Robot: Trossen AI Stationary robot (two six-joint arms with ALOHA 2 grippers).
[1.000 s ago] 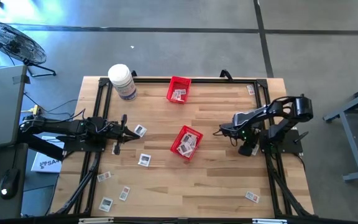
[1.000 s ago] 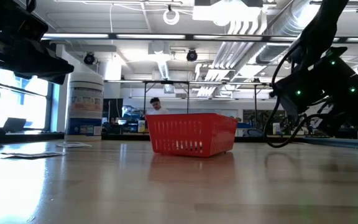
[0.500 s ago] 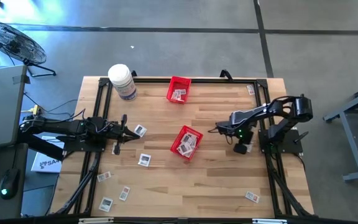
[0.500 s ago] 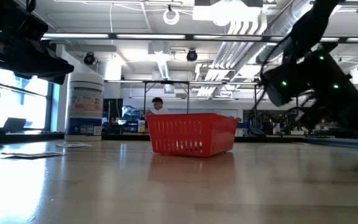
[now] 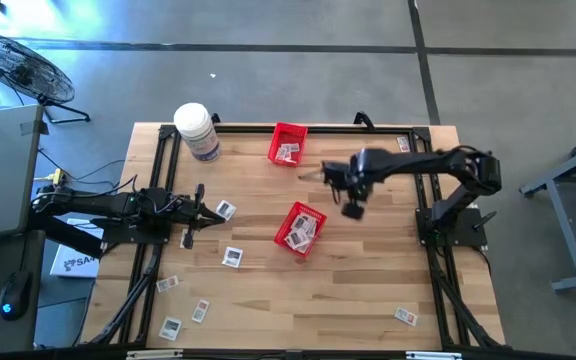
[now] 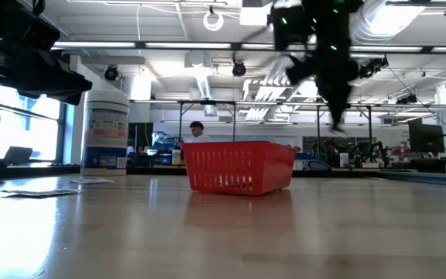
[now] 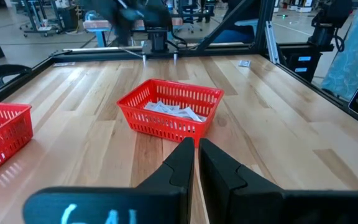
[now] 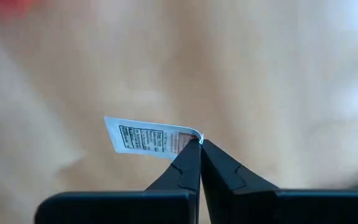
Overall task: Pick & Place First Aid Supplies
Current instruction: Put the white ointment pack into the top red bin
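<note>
Step in hand: carrying. The right gripper [image 5: 330,175] sits high over the tabletop [image 5: 368,270], right of centre in the high view, with one packet [image 8: 151,138] pinched by its corner between clenched fingers [image 8: 188,163] (the right wrist view shows this plainly).

Held packet: hangs out sideways from the fingertips, clear of the wood below.

Targets: two red baskets, the centre basket [image 5: 300,229] in the middle of the high view and the far basket [image 5: 288,143] at upper centre; both already hold packets. The right gripper is between them, a little to their right.

Next move: I judge it must pick one basket, travel over its rim, then release; the corner grip is slim, so a smooth swing seems wise.

Left gripper [image 5: 196,214]: waits at centre left of the high view, fingers [image 7: 182,163] pressed together on nothing, pointing at the centre basket.

Left to do: loose packets [image 5: 226,210] lie at centre left, lower left and lower right of the tabletop.
</note>
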